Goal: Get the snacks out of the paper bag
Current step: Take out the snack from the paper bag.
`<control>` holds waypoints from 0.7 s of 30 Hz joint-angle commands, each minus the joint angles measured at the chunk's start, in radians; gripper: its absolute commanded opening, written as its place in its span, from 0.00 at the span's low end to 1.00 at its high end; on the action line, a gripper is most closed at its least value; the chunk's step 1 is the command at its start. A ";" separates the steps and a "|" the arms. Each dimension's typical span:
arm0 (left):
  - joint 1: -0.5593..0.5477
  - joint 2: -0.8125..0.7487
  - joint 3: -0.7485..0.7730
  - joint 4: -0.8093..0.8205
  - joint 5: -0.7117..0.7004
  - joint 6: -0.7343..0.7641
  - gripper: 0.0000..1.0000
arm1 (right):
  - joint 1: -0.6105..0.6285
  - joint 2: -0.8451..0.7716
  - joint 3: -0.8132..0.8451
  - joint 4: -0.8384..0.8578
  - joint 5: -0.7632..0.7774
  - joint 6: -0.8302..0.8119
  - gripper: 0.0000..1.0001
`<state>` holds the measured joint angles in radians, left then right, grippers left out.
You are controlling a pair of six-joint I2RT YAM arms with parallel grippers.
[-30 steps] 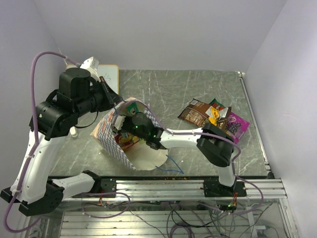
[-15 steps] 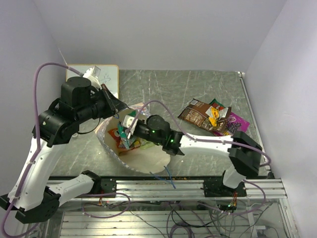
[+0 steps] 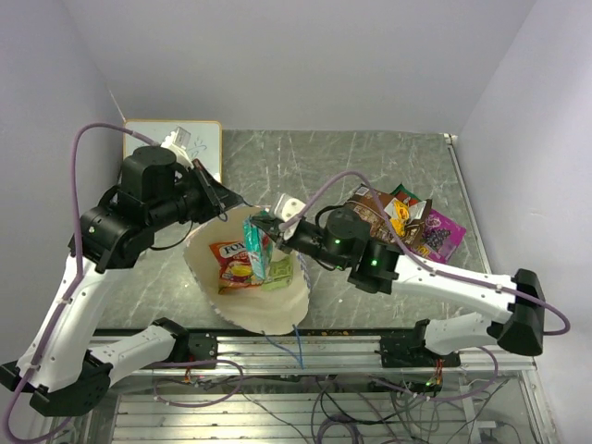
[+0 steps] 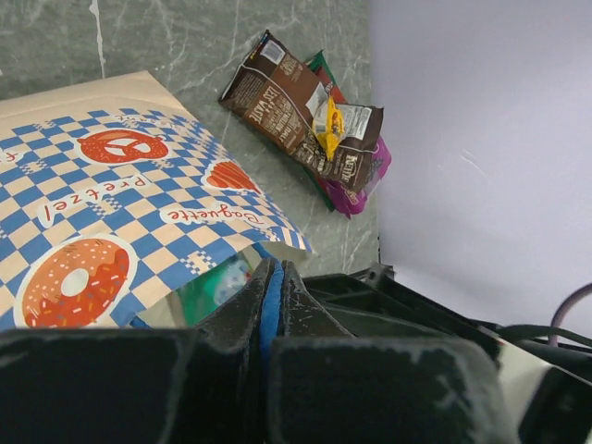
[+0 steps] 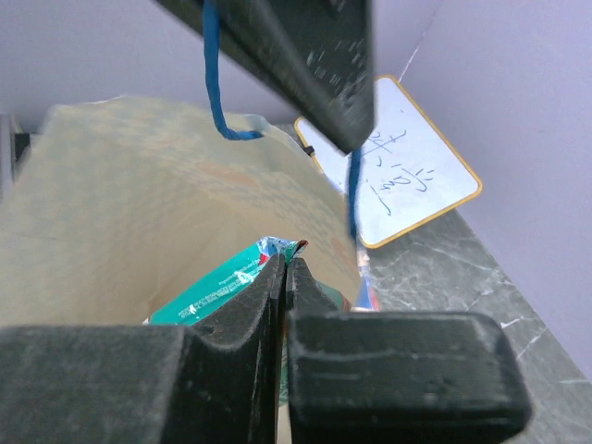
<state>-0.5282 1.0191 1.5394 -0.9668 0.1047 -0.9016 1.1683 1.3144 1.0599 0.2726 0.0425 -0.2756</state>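
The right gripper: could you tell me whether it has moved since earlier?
Yes. The right gripper, shut on the green packet, has pulled rightward out of the paper bag, away from the whiteboard.

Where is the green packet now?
In the top view, left of centre: the green packet hangs from the right gripper over the open paper bag, above the orange packet.

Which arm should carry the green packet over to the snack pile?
Right. The right gripper is shut on the green packet above the paper bag, and the snack pile lies on its side. The left gripper is clamped on the blue cord, holding the bag open.
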 commanded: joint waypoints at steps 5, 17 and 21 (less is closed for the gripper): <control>-0.006 0.000 -0.021 0.076 0.034 -0.041 0.07 | 0.003 -0.084 0.048 -0.098 -0.090 0.091 0.00; -0.005 0.026 -0.017 0.011 -0.023 -0.017 0.07 | 0.003 -0.141 0.201 -0.175 -0.078 0.204 0.00; -0.006 0.037 -0.018 -0.026 -0.058 -0.014 0.07 | 0.003 -0.145 0.277 -0.210 -0.043 0.213 0.00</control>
<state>-0.5282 1.0504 1.5154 -0.9508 0.0948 -0.9279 1.1683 1.2053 1.2469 0.0559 -0.0368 -0.0917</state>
